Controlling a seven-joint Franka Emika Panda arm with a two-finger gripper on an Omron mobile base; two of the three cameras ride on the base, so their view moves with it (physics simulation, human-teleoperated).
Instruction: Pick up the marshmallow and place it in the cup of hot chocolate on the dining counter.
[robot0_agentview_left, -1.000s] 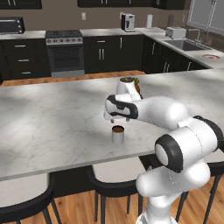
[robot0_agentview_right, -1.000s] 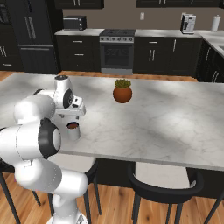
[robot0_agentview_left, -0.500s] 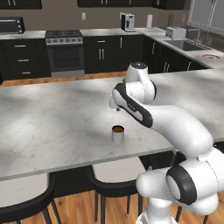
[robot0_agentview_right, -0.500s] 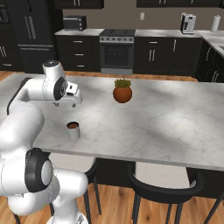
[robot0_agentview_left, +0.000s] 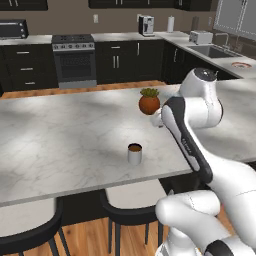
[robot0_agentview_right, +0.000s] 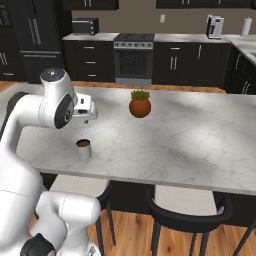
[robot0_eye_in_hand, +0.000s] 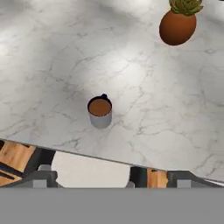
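The cup of hot chocolate (robot0_agentview_left: 134, 153) (robot0_agentview_right: 83, 148) (robot0_eye_in_hand: 100, 112) stands upright near the front edge of the dining counter (robot0_agentview_left: 60, 140) (robot0_agentview_right: 190, 145) (robot0_eye_in_hand: 52, 65), with brown liquid showing at its rim. My gripper (robot0_agentview_right: 86, 118) (robot0_eye_in_hand: 112, 175) hangs well above the counter, higher than the cup and a little in front of it. It is open, with its fingertips (robot0_eye_in_hand: 42, 176) set wide apart and nothing between them. The marshmallow is out of view.
A round terracotta plant pot (robot0_agentview_left: 149, 103) (robot0_agentview_right: 140, 107) (robot0_eye_in_hand: 177, 27) stands further back on the counter, beyond the cup. Dark stools (robot0_agentview_right: 186, 202) (robot0_agentview_left: 135, 197) are tucked under the counter's front edge. Black cabinets and a stove (robot0_agentview_left: 74, 60) line the back wall.
The arm has lifted from just above the cup to a raised spot in front of it, with the elbow swinging back. The jaws stayed wide open. The cup has not moved.
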